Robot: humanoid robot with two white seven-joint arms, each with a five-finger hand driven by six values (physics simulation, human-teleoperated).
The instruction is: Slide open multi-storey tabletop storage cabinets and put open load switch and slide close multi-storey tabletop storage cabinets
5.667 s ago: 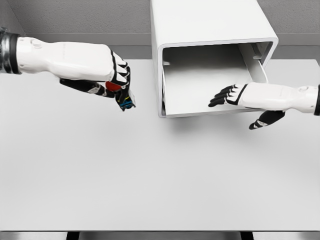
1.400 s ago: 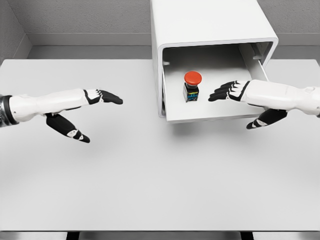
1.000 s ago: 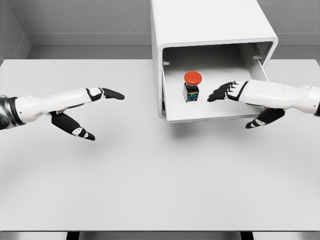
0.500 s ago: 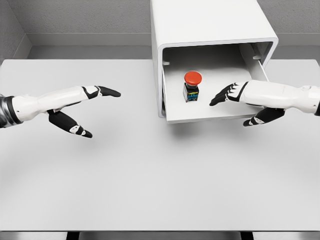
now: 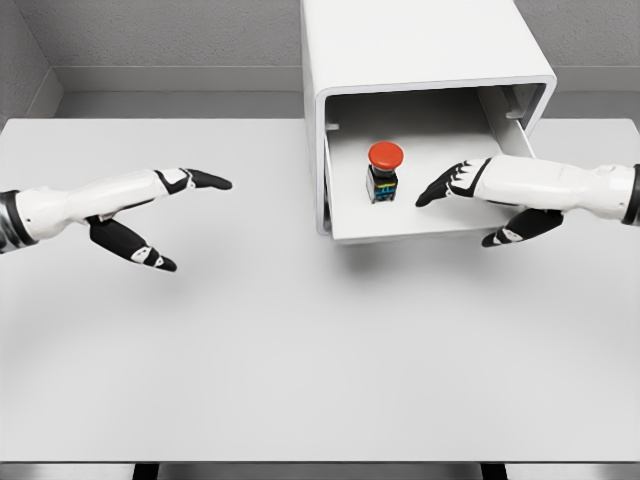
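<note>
The white storage cabinet (image 5: 420,50) stands at the back of the table, its drawer (image 5: 430,225) pulled out toward me. Inside the drawer stands the load switch (image 5: 384,172), a small black block with a red round cap. My right hand (image 5: 455,190) reaches over the drawer just right of the switch, fingers extended above the drawer floor and thumb below the front lip, holding nothing. My left hand (image 5: 170,215) hovers open over the table well to the left of the cabinet, fingers pointing right.
The white table (image 5: 300,350) stretches wide in front of the cabinet, with its front edge near the bottom of the view. A grey wall runs behind the table.
The switch, earlier held in my left hand, now stands in the drawer. Over the last second my left hand has drawn back slightly left, and my right hand has shifted little.
</note>
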